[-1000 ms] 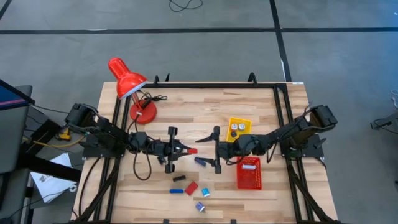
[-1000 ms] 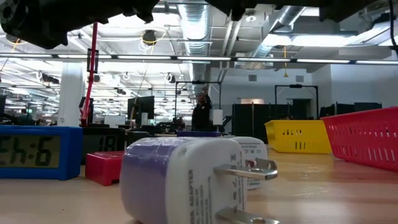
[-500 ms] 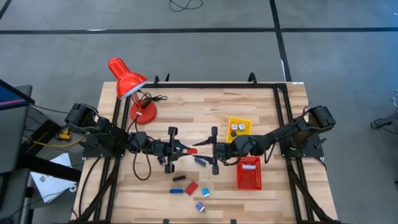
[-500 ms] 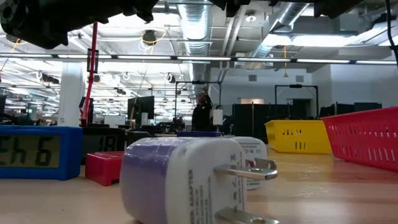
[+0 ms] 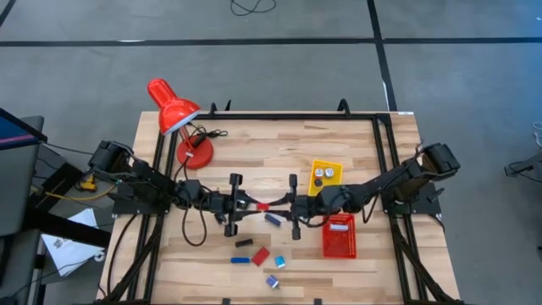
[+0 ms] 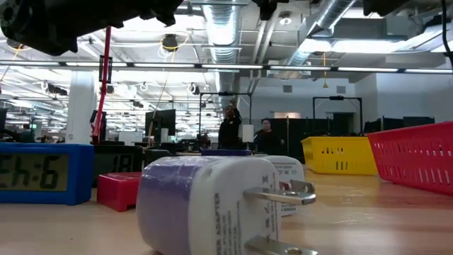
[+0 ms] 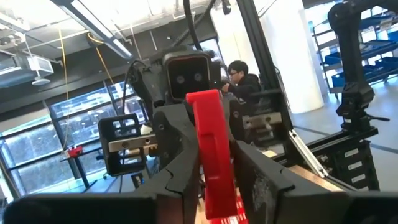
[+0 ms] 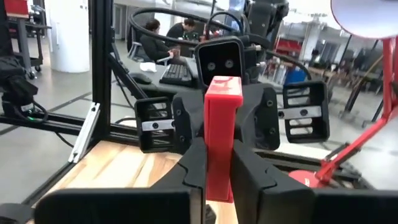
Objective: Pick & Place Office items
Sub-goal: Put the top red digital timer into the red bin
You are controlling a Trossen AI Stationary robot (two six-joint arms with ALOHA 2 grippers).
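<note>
Wooden desk with a black frame stands on a grey floor, and two dark arms reach in from its left and right edges to meet near the middle. Between them one red bar hangs above the desk: the right gripper is clamped on one end, and the left gripper has its fingers around the other end, with the right wrist view showing both pairs of fingers against the bar's sides.

Toward the front edge lie six loose office items: one dark blue piece just below the bar, one black piece, one blue bar, one red block, one small light-blue bit, and one white-and-purple plug adapter nearest the front edge.

One yellow tray near the right side holds three small round pieces. One red mesh basket sits just in front of it. One red desk lamp stands at the back left corner.
</note>
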